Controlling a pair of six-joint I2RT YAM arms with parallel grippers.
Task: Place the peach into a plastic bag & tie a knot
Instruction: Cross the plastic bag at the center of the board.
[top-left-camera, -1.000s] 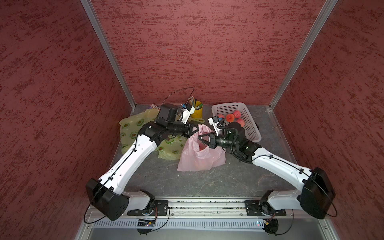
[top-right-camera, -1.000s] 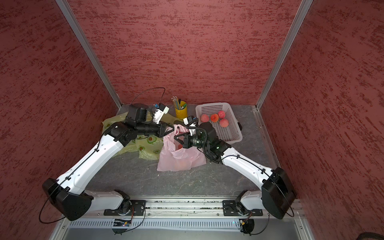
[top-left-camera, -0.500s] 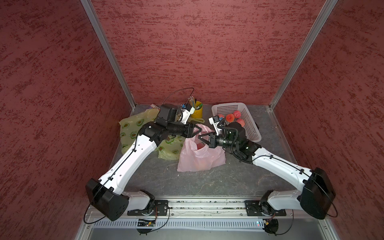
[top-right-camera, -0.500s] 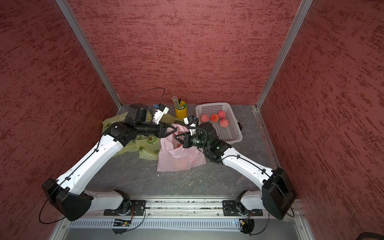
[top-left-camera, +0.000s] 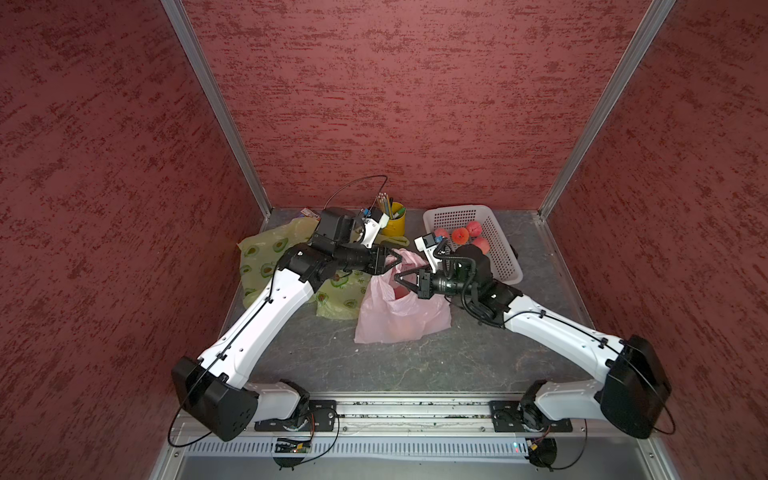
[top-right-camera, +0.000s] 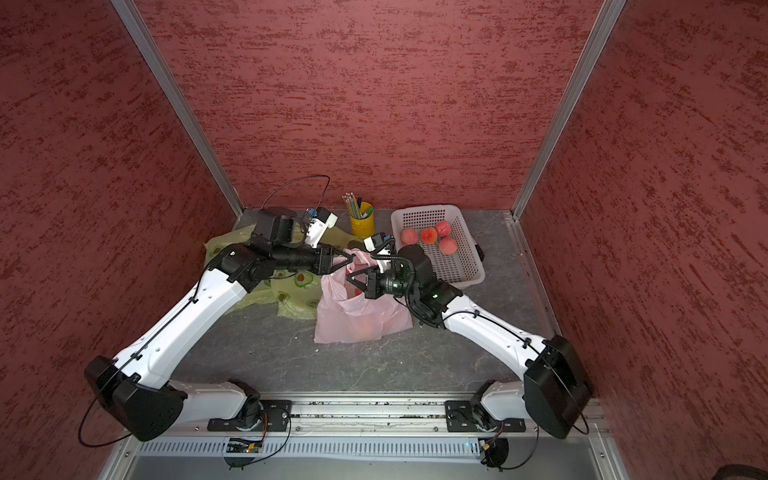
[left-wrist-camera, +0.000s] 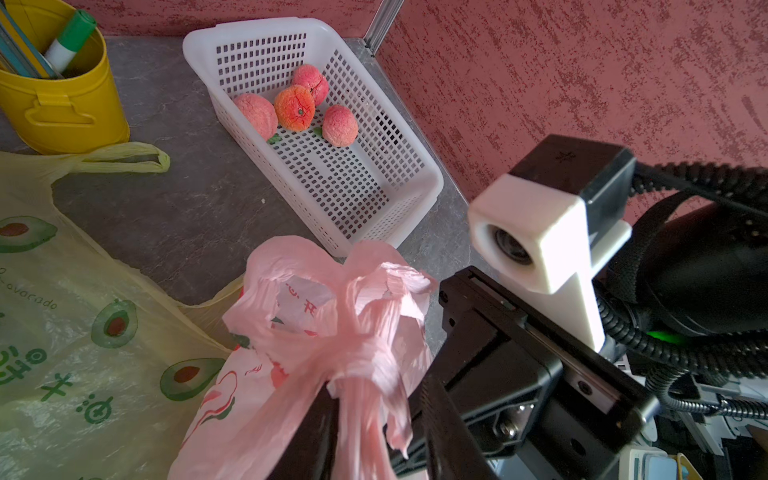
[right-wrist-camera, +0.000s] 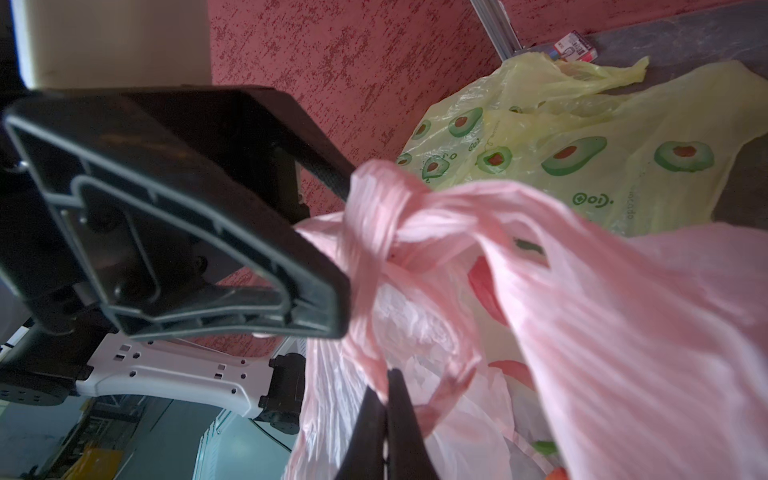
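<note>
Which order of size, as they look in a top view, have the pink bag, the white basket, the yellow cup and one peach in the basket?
1. The pink bag and the white basket look about alike; I do not rank them.
2. The yellow cup.
3. The peach.

The left arm and the right arm each have a smooth white shell with little holes and black joints. A thin black cable runs along each shell. A big black block sits at the low bend. Each wrist has a white camera box and a bumpy black hose. The jaws are black.
</note>
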